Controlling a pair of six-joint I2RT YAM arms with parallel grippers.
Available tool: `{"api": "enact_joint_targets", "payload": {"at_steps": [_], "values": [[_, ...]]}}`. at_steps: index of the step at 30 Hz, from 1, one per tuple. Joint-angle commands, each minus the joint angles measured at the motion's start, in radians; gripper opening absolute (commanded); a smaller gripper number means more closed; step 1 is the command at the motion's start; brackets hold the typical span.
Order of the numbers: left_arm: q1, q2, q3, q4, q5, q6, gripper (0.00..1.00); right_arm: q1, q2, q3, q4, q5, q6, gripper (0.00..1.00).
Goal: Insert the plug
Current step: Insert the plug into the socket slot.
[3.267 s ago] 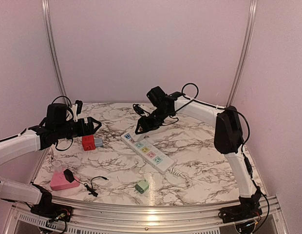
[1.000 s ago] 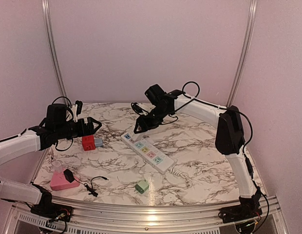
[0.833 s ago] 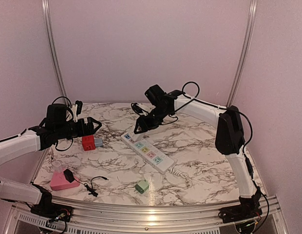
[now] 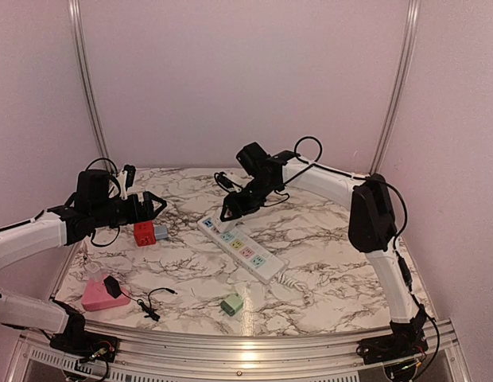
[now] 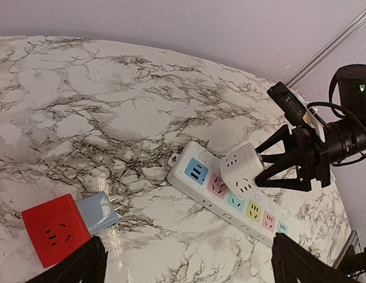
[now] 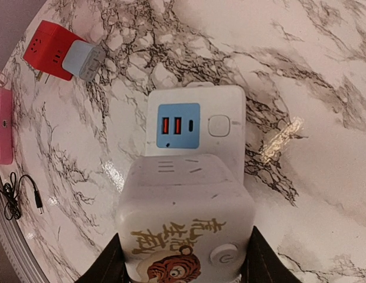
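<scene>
Right gripper (image 4: 232, 208): partly closed, clamped across two opposite sides of the white cube plug (image 6: 186, 218). The plug hangs over the far end of the power strip (image 4: 240, 247), beside the blue USB panel (image 6: 177, 125) and above the first coloured sockets. The strip lies diagonally near the middle of the worktop (image 4: 326, 239), running toward the near right corner. Whether the plug touches the strip cannot be told.

Left gripper (image 4: 149, 208): fully open and holding nothing. It hovers near the left edge above the red adapter (image 4: 143, 232), well apart from the strip.

Risks noted:
- The plug's pins are hidden under its body in every view, so their alignment with the socket slots cannot be confirmed. A descent off-line would probably land the pins on the strip's face and jam.
- In the left wrist view the plug sits tilted against the strip. Pressing at that angle could insert one pin first and bind.
- Nothing restrains the strip. Downward or sideways force may slide or pivot it on the smooth worktop.
- The plug's sides look smooth, so it could twist or slip between the fingers under insertion load.
- The plug is close to the USB panel and could be pressed onto the wrong position.
</scene>
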State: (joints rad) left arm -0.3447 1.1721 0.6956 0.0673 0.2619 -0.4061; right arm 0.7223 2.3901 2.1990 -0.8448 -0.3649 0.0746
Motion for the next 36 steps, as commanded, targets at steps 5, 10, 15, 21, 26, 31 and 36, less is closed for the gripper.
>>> {"api": "enact_joint_targets", "payload": {"at_steps": [5,10,15,21,26,31,36], "values": [[0.007,0.012,-0.010,0.031,0.010,-0.005,0.99,0.005,0.063,0.056,-0.046,0.054,-0.030,0.00],[0.007,0.016,-0.008,0.031,0.009,-0.005,0.99,0.026,0.071,0.083,-0.123,0.152,-0.072,0.00],[0.007,0.025,-0.005,0.030,0.013,-0.007,0.99,0.044,0.081,0.124,-0.216,0.239,-0.131,0.00],[0.009,0.035,-0.004,0.031,0.019,-0.009,0.99,0.066,0.123,0.171,-0.240,0.248,-0.144,0.00],[0.009,0.033,-0.007,0.029,0.020,-0.009,0.99,0.086,0.173,0.196,-0.228,0.239,-0.136,0.00],[0.009,0.033,-0.009,0.027,0.020,-0.009,0.99,0.100,0.186,0.199,-0.242,0.264,-0.130,0.00],[0.009,0.028,-0.009,0.025,0.020,-0.008,0.99,0.108,0.149,0.177,-0.326,0.328,-0.147,0.00]]}}
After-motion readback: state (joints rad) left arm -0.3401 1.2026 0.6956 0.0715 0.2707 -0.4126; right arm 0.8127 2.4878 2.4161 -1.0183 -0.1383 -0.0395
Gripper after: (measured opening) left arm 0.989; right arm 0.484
